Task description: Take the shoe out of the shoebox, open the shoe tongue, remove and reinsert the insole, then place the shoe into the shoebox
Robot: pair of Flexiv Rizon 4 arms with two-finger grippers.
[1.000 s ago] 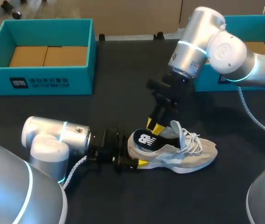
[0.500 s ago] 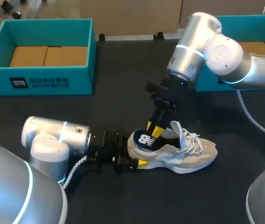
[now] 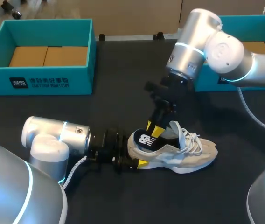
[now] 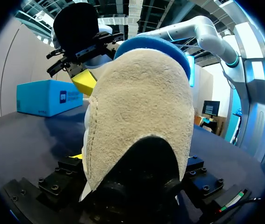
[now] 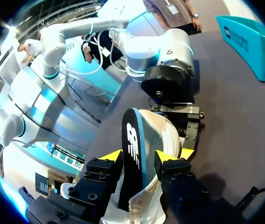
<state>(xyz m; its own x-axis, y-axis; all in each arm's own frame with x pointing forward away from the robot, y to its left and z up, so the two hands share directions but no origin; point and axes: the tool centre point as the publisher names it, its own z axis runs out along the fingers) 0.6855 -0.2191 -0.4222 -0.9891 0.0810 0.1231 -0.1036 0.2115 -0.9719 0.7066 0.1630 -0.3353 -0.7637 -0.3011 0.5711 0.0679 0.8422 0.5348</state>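
The right jaws are closed on the dark insole (image 5: 131,140), held upright out of the heel opening, a white logo printed on it. The left jaws are clamped on the heel of the beige shoe (image 3: 193,154), set on the desk (image 3: 123,102), toe toward 3 o'clock. Teal shoeboxes are seen at 10 o'clock (image 3: 44,79), black-labelled, and 2 o'clock (image 3: 216,86). Against the earlier frame, only the right arm (image 3: 202,42) is slightly shifted.

Seen from above, the heel of the shoe (image 3: 174,151) hides the far finger of the left gripper (image 3: 135,154). In the left wrist view the heel covers nearly all of both fingers. The lower end of the insole (image 3: 145,139) is out of sight inside the shoe. The right shoebox (image 3: 212,85), at the far right corner of the table (image 3: 123,107), runs off the edge, partly behind the right arm (image 3: 207,46).
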